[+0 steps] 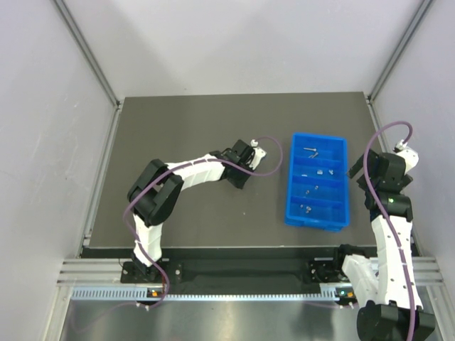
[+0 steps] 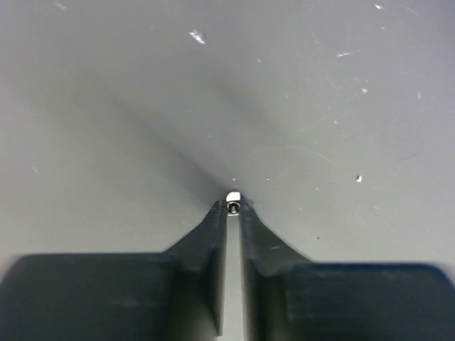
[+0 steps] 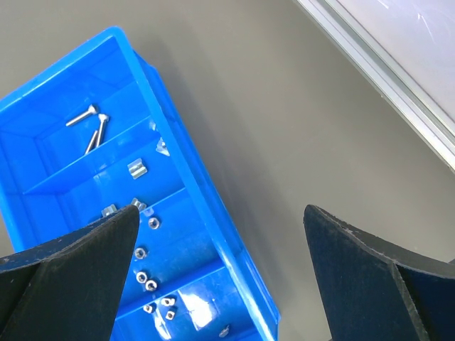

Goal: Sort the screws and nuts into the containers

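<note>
The blue four-compartment container tray [image 1: 341, 186] lies right of the table's middle; it also shows in the right wrist view [image 3: 188, 185]. Its far compartment holds three screws [image 3: 89, 126], and the others hold several nuts [image 3: 146, 280] and small metal bits. My left gripper [image 1: 237, 175] sits low over the dark table, left of the tray. In the left wrist view it [image 2: 233, 206] is shut on a tiny silvery nut [image 2: 233, 202] pinched at its fingertips. My right gripper [image 3: 220, 227] is open and empty, above the tray's right wall.
The dark table mat [image 1: 199, 128] ends at metal rails on the left [image 1: 106, 163] and right [image 1: 373, 106]. White enclosure walls stand around it. A purple cable [image 1: 274, 160] loops off the left wrist toward the tray.
</note>
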`<state>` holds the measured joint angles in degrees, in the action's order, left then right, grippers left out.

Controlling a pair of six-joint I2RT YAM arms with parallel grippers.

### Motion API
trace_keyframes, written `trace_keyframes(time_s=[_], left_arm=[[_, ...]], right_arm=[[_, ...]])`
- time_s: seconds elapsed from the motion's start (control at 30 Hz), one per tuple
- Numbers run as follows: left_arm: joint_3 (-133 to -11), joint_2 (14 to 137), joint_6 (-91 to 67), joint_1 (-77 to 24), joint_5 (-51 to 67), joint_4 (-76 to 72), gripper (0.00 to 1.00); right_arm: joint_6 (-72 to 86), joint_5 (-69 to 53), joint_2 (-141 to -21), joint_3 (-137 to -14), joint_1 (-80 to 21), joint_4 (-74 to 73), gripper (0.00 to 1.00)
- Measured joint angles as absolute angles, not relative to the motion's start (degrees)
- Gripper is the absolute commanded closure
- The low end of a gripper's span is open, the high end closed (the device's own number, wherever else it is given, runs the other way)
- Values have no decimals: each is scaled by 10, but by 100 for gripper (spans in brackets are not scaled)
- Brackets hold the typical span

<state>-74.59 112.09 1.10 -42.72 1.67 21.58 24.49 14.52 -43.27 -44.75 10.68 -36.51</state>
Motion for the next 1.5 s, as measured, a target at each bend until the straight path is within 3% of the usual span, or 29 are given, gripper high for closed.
trace_keyframes(time_s=[0.07, 0.47, 0.77, 1.0, 1.27, 1.37, 1.4, 1.5], left_arm=[[-746, 1121, 11, -430, 18, 217, 100], [-743, 1105, -29, -439, 14, 227, 100], [-792, 995, -70, -524, 123, 172, 100], [-871, 1062, -62, -612, 191, 124, 100], [-926, 1176, -43, -638, 171, 145, 100], [-937, 1190, -43, -638, 165, 154, 89], [-937, 1190, -41, -637, 164, 156, 67], [-937, 1189, -40, -638, 156, 156, 39]], right_arm=[[245, 145, -432, -448, 107, -365, 0], [246, 145, -433, -448, 107, -365, 0], [254, 147, -425, -447, 107, -364, 0], [256, 150, -416, -447, 107, -365, 0], [256, 151, -398, -447, 107, -365, 0], [255, 151, -393, -447, 107, -365, 0], [255, 151, -390, -447, 107, -365, 0], [253, 151, -386, -447, 107, -365, 0]])
